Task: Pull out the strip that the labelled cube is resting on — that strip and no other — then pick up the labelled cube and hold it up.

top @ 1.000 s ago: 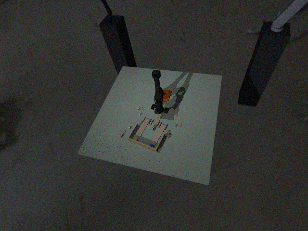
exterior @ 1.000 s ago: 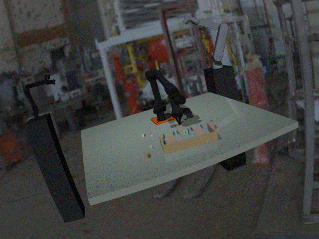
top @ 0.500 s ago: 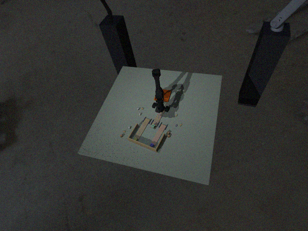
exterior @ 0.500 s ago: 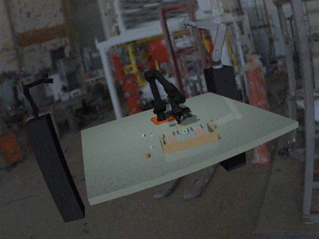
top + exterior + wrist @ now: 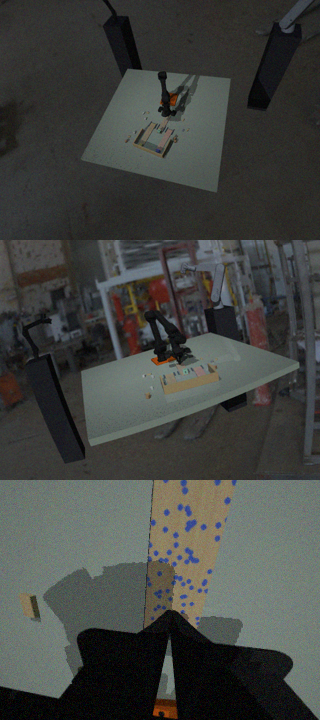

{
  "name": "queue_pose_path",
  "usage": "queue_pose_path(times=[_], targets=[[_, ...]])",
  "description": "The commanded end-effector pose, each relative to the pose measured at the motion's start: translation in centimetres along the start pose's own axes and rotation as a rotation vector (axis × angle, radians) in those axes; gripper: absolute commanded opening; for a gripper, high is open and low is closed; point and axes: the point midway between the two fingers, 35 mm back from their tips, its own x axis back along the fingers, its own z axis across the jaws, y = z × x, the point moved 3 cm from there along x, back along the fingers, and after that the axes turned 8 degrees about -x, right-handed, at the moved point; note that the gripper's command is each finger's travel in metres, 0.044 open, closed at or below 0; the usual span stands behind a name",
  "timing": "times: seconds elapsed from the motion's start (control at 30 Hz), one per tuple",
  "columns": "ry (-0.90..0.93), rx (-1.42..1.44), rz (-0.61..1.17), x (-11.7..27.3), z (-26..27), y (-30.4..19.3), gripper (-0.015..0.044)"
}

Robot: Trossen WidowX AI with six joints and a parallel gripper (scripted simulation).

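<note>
1. A pale grey-green table [image 5: 201, 160] [image 5: 116, 395] [image 5: 275, 555], dark-speckled around 7–8 o'clock in the top view.
2. Orange plate [image 5: 176, 96] [image 5: 156, 361] [image 5: 165, 709], toward 1 o'clock.
3. Wood-walled tray [image 5: 148, 150] [image 5: 191, 383], toward 6–7 o'clock.
4. Small white piece [image 5: 143, 113] [image 5: 143, 375], toward 10 o'clock.
5. Purplish piece [image 5: 183, 130] [image 5: 212, 361], toward 3 o'clock.

The arm [image 5: 164, 90] reaches from the orange base [image 5: 174, 101], its tool [image 5: 166, 114] over the near end of the middle strip [image 5: 164, 122]. Between two outer strips sits a green cube [image 5: 159, 131]. The tray [image 5: 148, 149] lies nearest the worktop's [image 5: 196, 155] bottom edge; a blue cube [image 5: 157, 150] sits in its lower right corner.
</note>
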Motion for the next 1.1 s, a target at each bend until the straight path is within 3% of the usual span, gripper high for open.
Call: queue_pose_path(times=[0.0, 0.37, 0.53, 0.67, 1.07], targets=[[-0.014, 0.002, 0.028, -0.4, -0.4, -0.8, 0.0000], [-0.014, 0.002, 0.028, -0.4, -0.4, -0.8, 0.0000], [-0.013, 0.002, 0.026, 4.0, 0.2, 0.3, 0.0000], [-0.014, 0.002, 0.027, 4.2, 0.2, 0.3, 0.0000], [-0.015, -0.135, 0.022, 4.6, 0.7, 5.3, 0.0315]])
